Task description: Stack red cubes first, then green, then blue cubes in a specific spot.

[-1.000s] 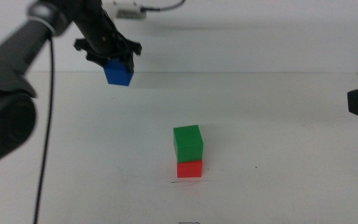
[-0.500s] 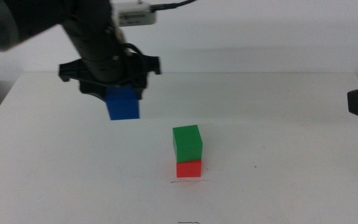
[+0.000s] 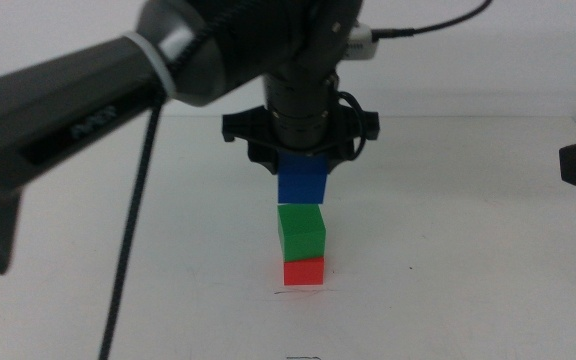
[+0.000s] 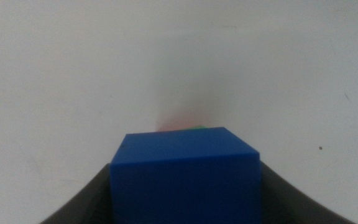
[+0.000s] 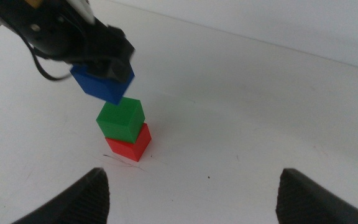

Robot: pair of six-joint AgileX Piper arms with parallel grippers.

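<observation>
Close to the table's middle, just behind the dark line (image 3: 303, 292): red cube (image 3: 304, 271) under green cube (image 3: 302, 230), then blue cube (image 3: 302, 182) just above, squeezed tight in left gripper (image 3: 302, 172). Might tip the pile if dropped off-middle. Only from the right wrist, beside the wide-open waiting right gripper (image 5: 191, 198): blue not lined up over green, hidden from the left wrist by blue itself.

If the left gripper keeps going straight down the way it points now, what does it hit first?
Probably the green cube: the left gripper holds the blue cube roughly above it, and that cube's underside would land on the green top, with the red cube beneath. Exact alignment in depth is unclear.
</observation>
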